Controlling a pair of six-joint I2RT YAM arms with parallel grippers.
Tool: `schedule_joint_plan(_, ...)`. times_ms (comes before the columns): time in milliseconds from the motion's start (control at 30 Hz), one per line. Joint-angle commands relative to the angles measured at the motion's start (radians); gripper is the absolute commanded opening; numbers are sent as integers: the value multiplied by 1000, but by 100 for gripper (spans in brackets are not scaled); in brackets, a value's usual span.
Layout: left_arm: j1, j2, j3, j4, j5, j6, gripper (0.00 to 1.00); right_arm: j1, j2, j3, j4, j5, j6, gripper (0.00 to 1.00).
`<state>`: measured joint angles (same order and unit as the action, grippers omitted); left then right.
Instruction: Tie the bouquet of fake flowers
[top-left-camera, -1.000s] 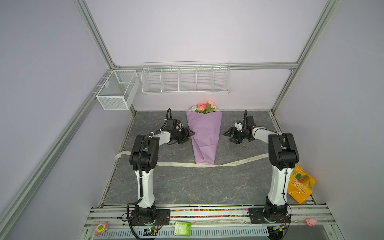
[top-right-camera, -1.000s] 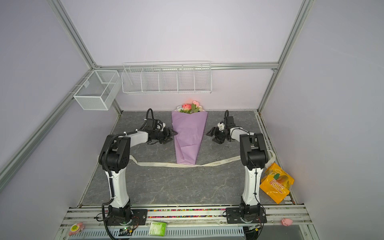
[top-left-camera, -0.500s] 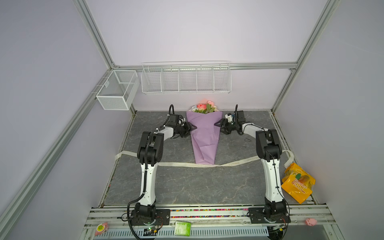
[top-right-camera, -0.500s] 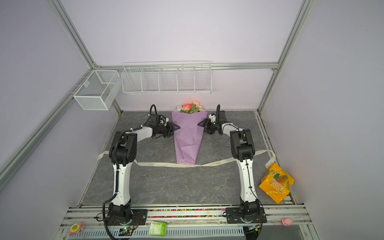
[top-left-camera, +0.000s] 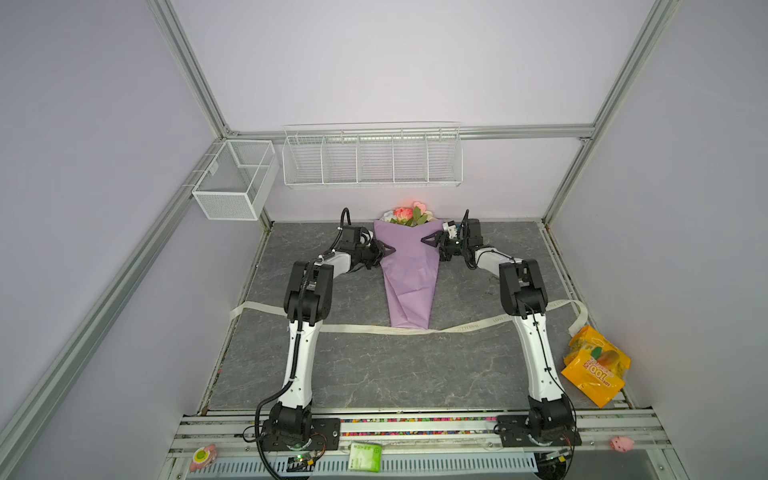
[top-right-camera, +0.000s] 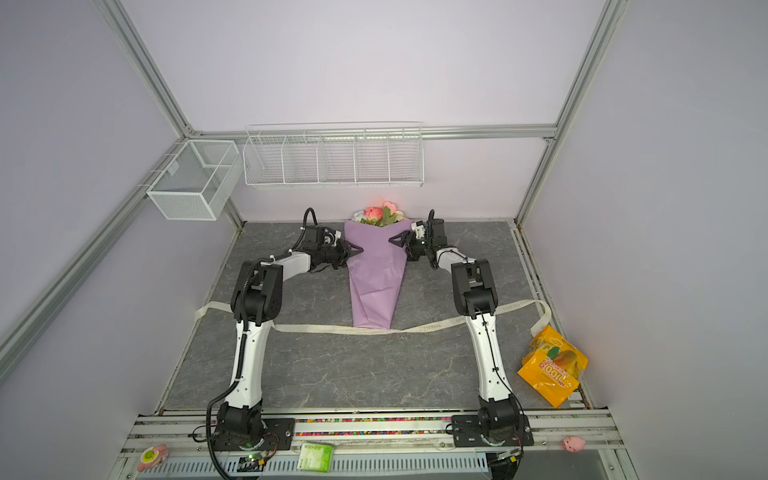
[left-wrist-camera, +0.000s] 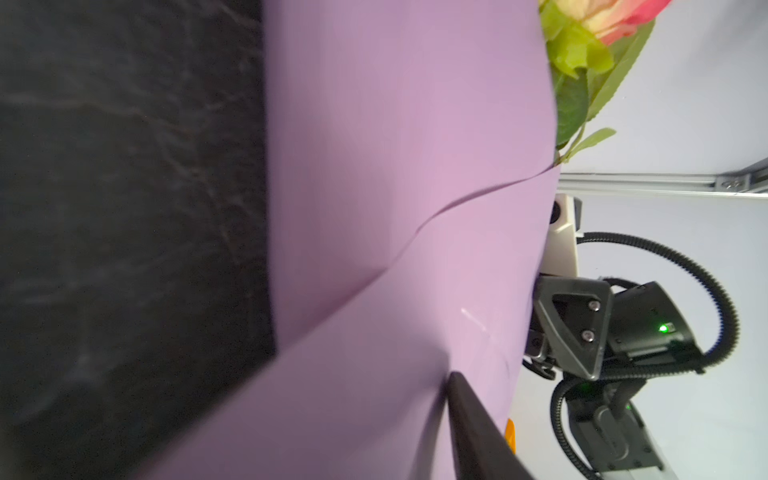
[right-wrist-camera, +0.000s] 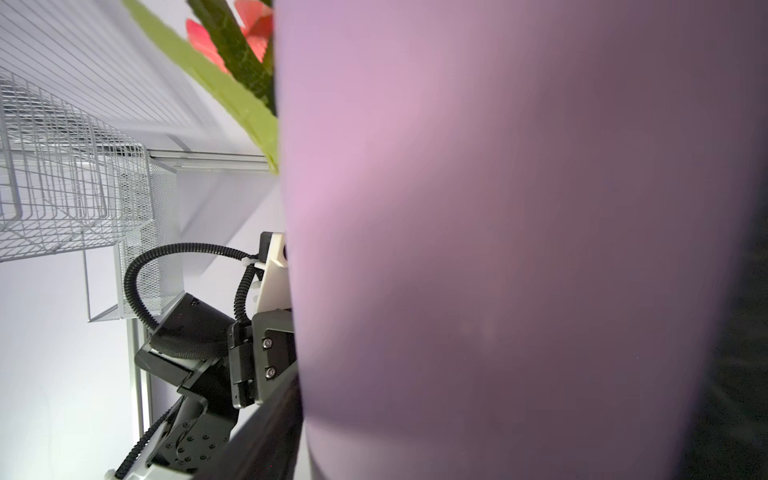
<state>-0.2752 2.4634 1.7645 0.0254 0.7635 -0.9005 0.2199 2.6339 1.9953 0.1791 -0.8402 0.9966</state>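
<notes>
Bouquet of fake flowers (top-left-camera: 409, 215) is being flanked, in its lilac paper cone (top-left-camera: 409, 274) at the far middle of the mat (top-left-camera: 374, 365), by left gripper (top-left-camera: 384, 251) and right gripper (top-left-camera: 430, 240) reaching over the cone's edges; whether either is clamped cannot be told.

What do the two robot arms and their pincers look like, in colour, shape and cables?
The left arm and right arm have white shell links, black joints and black base plates. A ribbed black cable loops at each wrist beside a white camera mount. The left pincer and right pincer have black triangular fingers with a cut-out and two screws.
</notes>
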Motion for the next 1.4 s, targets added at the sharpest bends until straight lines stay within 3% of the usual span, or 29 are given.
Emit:
schedule_joint_plan(0,-1,38,31,28,3,-43,27,19,44,50,-19,-28,42,59)
schedule_joint_plan(300,-1,-33,8,77,14,-83,5,21,-20,81,-32,-22,62,28)
schedule_joint_plan(433,-2,-85,-30,90,12,-104,1,19,-86,31,-17,-16,68,21)
schedule_joint_plan(700,-7,-212,-179,127,12,-115,0,19,-227,-146,38,-12,63,18)
schedule_joint_plan(1367,-102,-548,-744,338,-87,-138,0,37,-623,-828,255,6,35,18)
